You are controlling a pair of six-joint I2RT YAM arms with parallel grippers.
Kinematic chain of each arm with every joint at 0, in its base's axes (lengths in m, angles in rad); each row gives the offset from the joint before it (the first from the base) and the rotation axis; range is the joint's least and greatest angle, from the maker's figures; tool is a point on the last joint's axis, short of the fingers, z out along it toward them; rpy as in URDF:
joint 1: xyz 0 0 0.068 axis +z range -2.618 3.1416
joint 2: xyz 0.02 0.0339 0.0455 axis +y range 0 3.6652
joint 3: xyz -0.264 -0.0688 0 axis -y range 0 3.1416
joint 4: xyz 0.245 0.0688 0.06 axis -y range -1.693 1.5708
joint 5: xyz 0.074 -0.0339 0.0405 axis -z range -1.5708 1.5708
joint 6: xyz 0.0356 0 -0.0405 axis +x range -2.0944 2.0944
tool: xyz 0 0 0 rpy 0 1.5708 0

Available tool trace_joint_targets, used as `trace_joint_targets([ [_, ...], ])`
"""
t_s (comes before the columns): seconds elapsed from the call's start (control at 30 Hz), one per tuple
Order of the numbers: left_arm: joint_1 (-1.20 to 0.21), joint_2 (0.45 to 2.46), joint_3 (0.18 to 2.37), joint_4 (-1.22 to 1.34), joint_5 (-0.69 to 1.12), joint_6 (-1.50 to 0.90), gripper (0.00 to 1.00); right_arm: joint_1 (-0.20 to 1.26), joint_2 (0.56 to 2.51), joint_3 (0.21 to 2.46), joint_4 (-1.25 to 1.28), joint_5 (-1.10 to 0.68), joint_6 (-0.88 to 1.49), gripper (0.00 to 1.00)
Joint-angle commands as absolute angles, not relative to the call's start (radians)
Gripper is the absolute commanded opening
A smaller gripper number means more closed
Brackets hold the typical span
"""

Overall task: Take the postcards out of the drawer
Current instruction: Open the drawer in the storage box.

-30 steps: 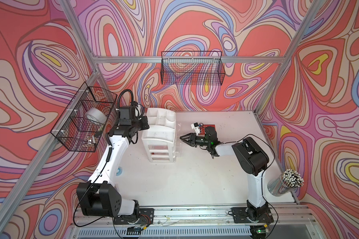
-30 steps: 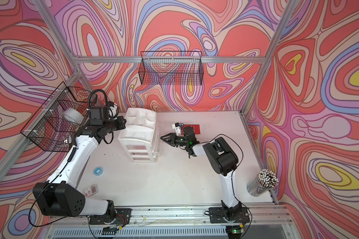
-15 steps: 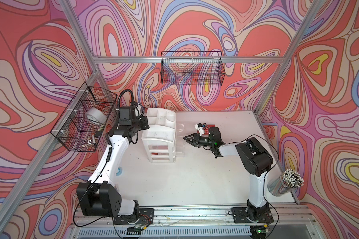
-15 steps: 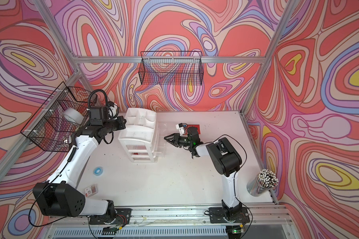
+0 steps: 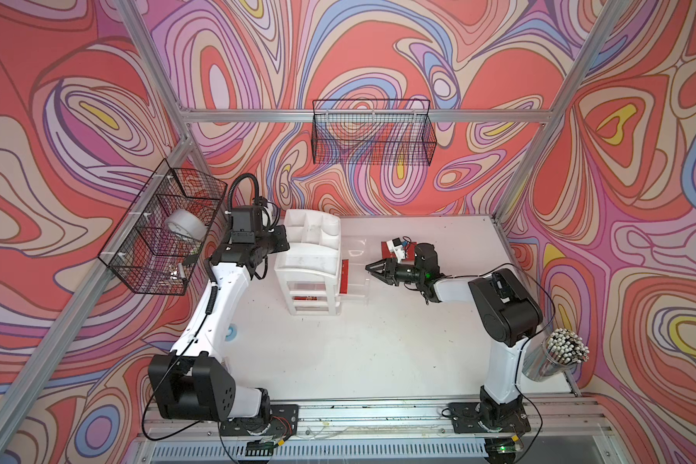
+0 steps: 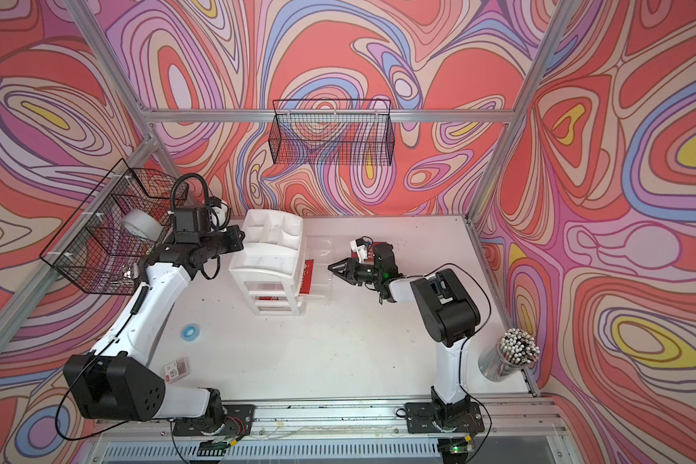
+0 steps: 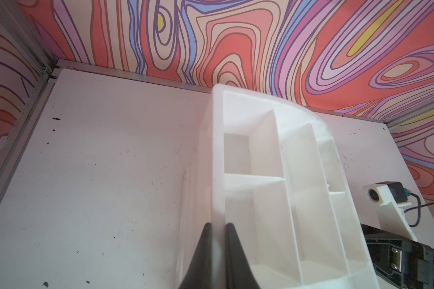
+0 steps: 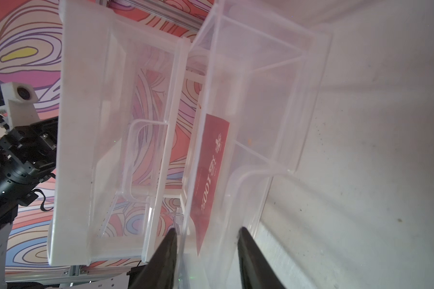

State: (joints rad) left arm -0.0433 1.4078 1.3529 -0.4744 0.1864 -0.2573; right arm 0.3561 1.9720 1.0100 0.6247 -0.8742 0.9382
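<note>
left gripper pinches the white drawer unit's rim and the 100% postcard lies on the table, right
No: the 100% postcard lies inside the pulled-out clear drawer, as the right wrist view shows. The left gripper does pinch the white drawer unit's rim.

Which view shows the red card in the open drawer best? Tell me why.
Right wrist view: the card is close, inside the clear drawer, its lettering readable. Both top views show it as a small red strip. The left wrist view shows only the drawer unit, no card.
</note>
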Motion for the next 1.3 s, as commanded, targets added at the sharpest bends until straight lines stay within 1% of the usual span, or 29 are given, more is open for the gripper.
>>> trace_joint_targets([
  [0.0,-0.037,1.397,1.331,-0.510,0.130,-0.236,0.00,0.323,1.931,0.999,0.566,-0.852,0.846,0.39],
  [0.57,-0.037,1.399,1.333,-0.511,0.130,-0.236,0.00,0.273,1.912,0.991,0.525,-0.865,0.826,0.39],
  [0.73,-0.037,1.399,1.335,-0.512,0.133,-0.237,0.00,0.273,1.892,0.995,0.488,-0.859,0.795,0.41],
  [0.87,-0.037,1.401,1.335,-0.512,0.136,-0.239,0.00,0.273,1.837,1.011,0.395,-0.823,0.742,0.41],
  [0.97,-0.037,1.401,1.335,-0.509,0.140,-0.242,0.00,0.291,1.788,1.048,0.272,-0.783,0.674,0.41],
  [1.1,-0.037,1.391,1.332,-0.517,0.145,-0.267,0.00,0.352,1.740,1.156,0.040,-0.666,0.542,0.41],
  [1.27,-0.037,1.367,1.310,-0.514,0.151,-0.306,0.00,0.433,1.758,1.305,-0.161,-0.534,0.458,0.42],
])
